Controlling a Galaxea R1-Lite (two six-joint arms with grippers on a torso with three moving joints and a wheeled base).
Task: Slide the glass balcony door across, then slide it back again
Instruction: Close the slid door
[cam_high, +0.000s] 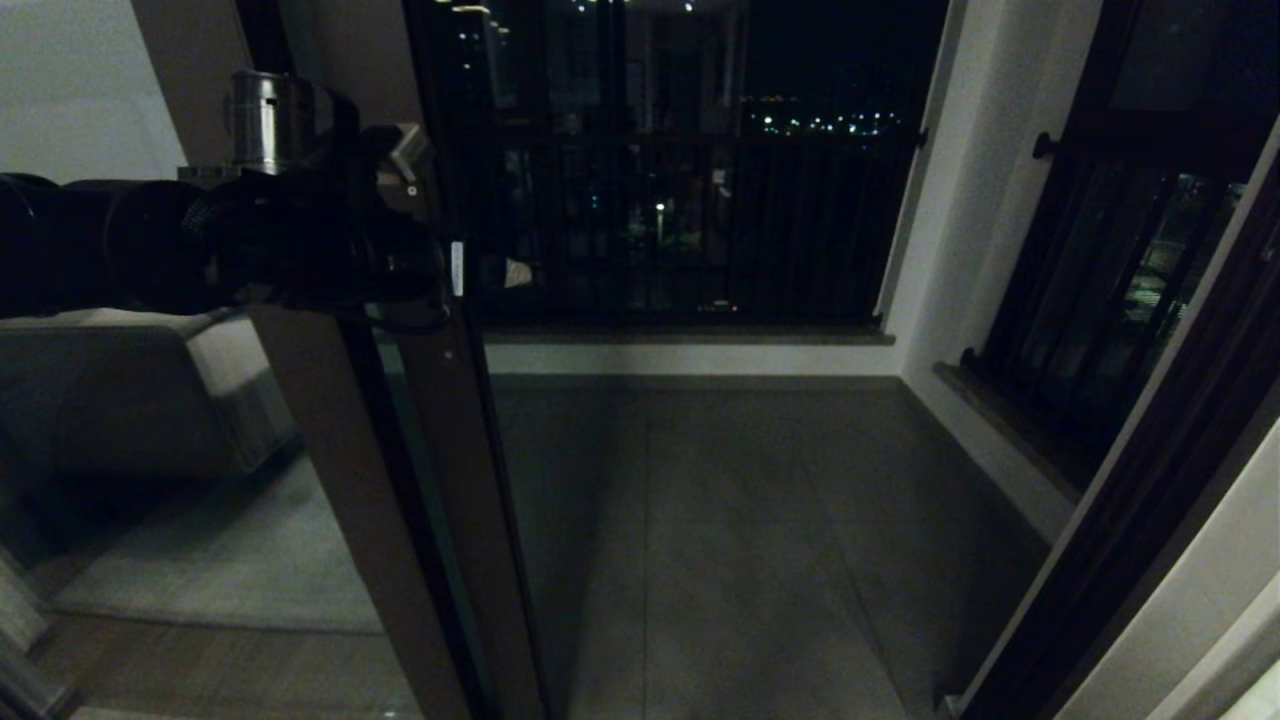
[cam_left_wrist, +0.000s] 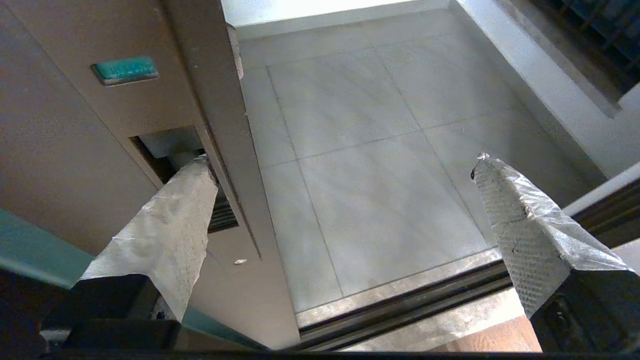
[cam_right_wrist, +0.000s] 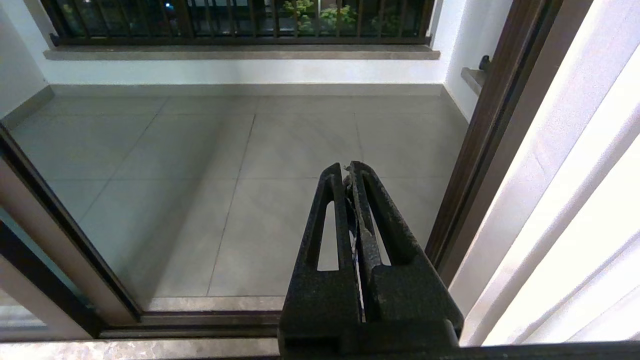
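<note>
A: Where is the door (cam_high: 455, 480) right now?

B: At the left of the opening, its brown stile standing edge-on in the head view, with the tiled balcony floor (cam_high: 720, 520) wide open beside it. The left gripper (cam_left_wrist: 340, 200) is up at the stile, fingers spread wide apart; one finger (cam_left_wrist: 170, 220) has its tip in the recessed handle (cam_left_wrist: 167, 150), the other hangs free over the floor.

A: So which step is this?

B: By my reading the door is across, and the slide back is due. That calls for the hooked finger to press on the handle's edge and carry the stile along the track (cam_left_wrist: 400, 305) toward the right jamb (cam_high: 1120, 520).

A: And the right gripper (cam_right_wrist: 350, 172)?

B: Parked low by the jamb, fingers together on nothing.

A: Anything hard to see?

B: The head view is dark; the arm hides the handle there, and the door's top is cut off
</note>
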